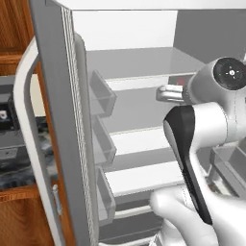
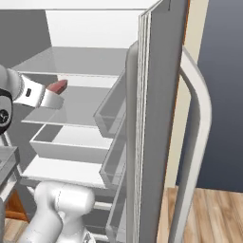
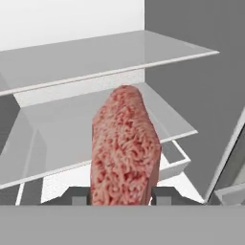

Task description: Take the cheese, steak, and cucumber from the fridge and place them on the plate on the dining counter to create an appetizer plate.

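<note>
The tool (image 2: 53, 97) is clamped on the steak (image 3: 125, 148), which stands on edge between the two tips, its marbled face towards the hand camera. The steak is held clear of the fridge (image 2: 152, 95) shelves, inside the open compartment, so it can be drawn out past the door bins without snagging. Judged stage: extraction from the fridge; transfer to the plate is not yet done

Home kitchen: open fridge (image 1: 139, 62) w/ grey shelves & door bins, wood cabinets (image 1: 14, 29) at left, wood floor (image 2: 213, 213) at right.
</note>
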